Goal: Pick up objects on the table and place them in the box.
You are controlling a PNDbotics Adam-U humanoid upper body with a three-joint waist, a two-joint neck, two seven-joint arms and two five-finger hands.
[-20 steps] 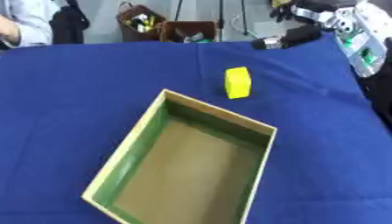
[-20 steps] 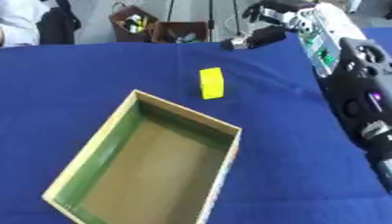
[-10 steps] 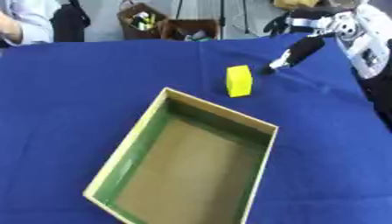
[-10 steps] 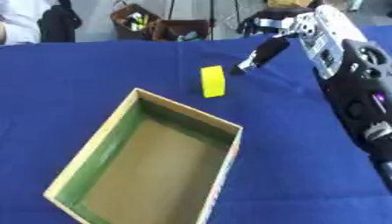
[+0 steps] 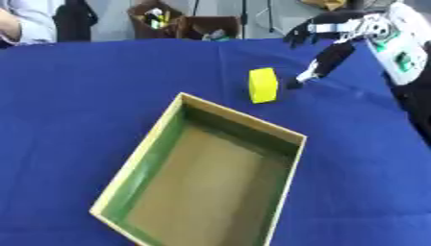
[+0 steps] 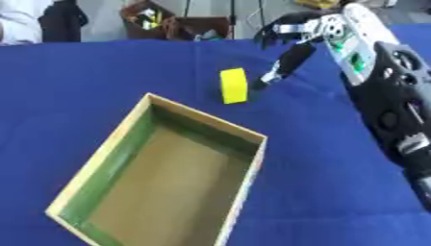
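A small yellow block (image 5: 262,85) stands on the blue tablecloth just beyond the far side of an open cardboard box (image 5: 143,168) with green inner walls. The box holds nothing that I can see. My right hand (image 6: 290,45) comes in from the upper right and hovers a little right of the block, open, with its thumb and fingers spread and pointing down toward the block. It is not touching the block. My left hand shows in neither view.
The blue table (image 5: 93,91) stretches wide to the left and in front of the box. Beyond its far edge stand a bin of tools (image 5: 160,19) and a person's sleeve (image 5: 25,24) at the upper left.
My right hand has come down and leftward from the far right edge toward the yellow block, its fingers staying open. The block and the box have stayed put.
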